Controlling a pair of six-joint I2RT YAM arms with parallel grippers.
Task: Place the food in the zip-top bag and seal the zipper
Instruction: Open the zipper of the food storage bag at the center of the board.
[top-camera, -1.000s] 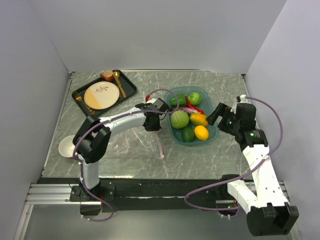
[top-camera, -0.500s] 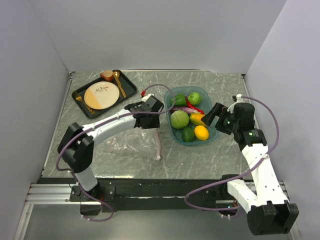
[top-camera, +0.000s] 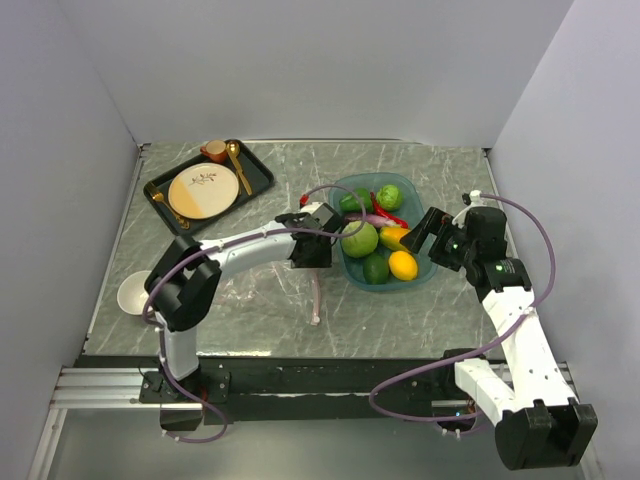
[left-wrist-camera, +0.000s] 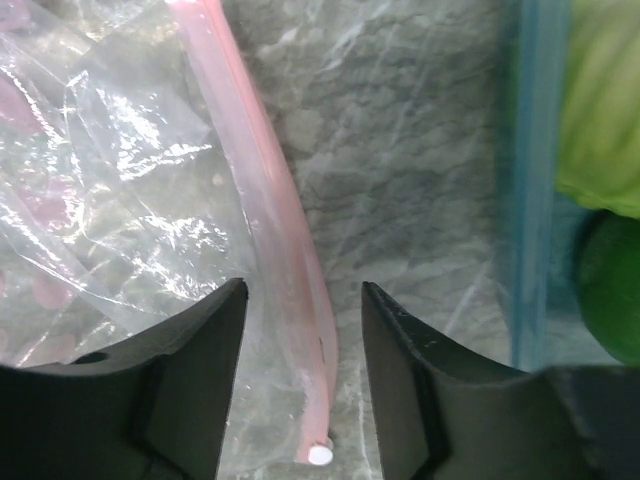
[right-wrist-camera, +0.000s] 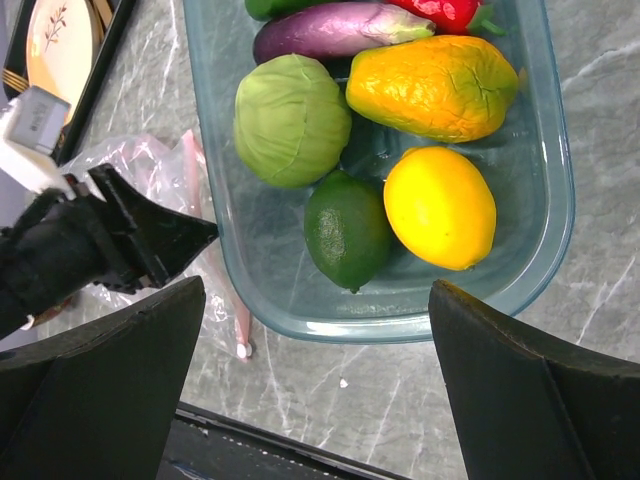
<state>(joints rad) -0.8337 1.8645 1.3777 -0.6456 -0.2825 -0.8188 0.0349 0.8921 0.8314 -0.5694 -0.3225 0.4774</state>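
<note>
The food lies in a teal tub (top-camera: 425, 272): a round green piece (right-wrist-camera: 291, 120), a dark green lime (right-wrist-camera: 346, 229), a lemon (right-wrist-camera: 440, 207), a mango (right-wrist-camera: 432, 87), an eggplant (right-wrist-camera: 335, 29) and a red chili (right-wrist-camera: 440, 10). The clear zip-top bag (left-wrist-camera: 100, 180) lies flat left of the tub. Its pink zipper (left-wrist-camera: 262, 190) runs between the jaws of my left gripper (left-wrist-camera: 302, 300), which is open and touches nothing. My right gripper (right-wrist-camera: 312, 300) hovers wide open over the tub's near rim, holding nothing.
A black tray (top-camera: 262, 172) with a plate, cup and spoons sits at the back left. A white bowl (top-camera: 133, 294) rests near the left edge. Walls close in the table on three sides.
My left gripper has opened and let go of the zipper strip, and it shifted slightly toward the tub. The right gripper edged closer to the tub.
</note>
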